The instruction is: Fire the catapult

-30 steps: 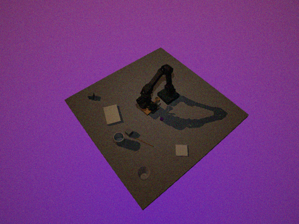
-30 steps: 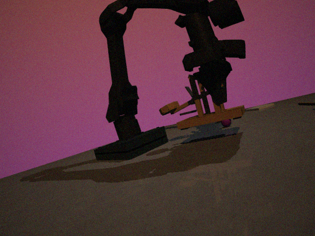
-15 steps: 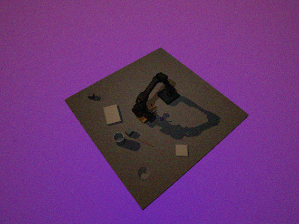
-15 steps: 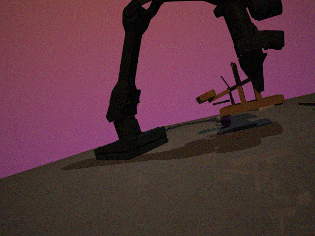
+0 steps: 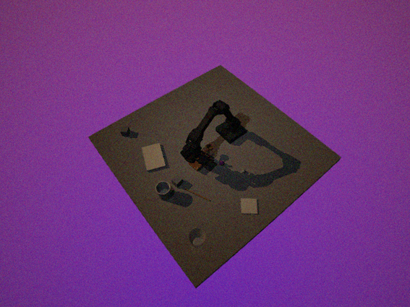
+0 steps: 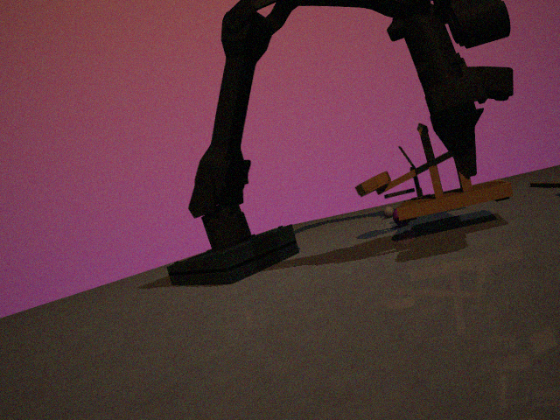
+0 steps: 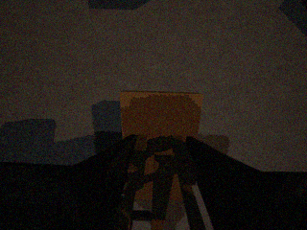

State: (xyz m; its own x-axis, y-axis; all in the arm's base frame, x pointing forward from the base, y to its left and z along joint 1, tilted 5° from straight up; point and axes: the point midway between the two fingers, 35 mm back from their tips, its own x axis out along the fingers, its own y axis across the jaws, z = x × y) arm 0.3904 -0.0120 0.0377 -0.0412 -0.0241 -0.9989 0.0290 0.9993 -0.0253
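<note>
The orange wooden catapult (image 5: 208, 152) (image 6: 451, 199) is held slightly above the table near the arm's base (image 6: 234, 260). Its throwing arm slants down to an empty bucket (image 6: 373, 183). My gripper (image 6: 463, 173) (image 7: 160, 140) (image 5: 197, 154) reaches down from above and is shut on the catapult's frame at the end away from the bucket. The small purple ball (image 5: 221, 163) (image 6: 397, 215) lies on the table right beside the catapult's base, under the bucket end. It is hidden in the wrist view. A pale mug (image 5: 163, 188) stands upright in front of the catapult, well away from it.
Two pale flat blocks (image 5: 153, 156) (image 5: 249, 205) lie on the table. A small dark block (image 5: 182, 183) and a thin stick (image 5: 198, 195) lie next to the mug. Another cup (image 5: 197, 237) sits near the front corner, and a dark small object (image 5: 128, 133) at the left corner.
</note>
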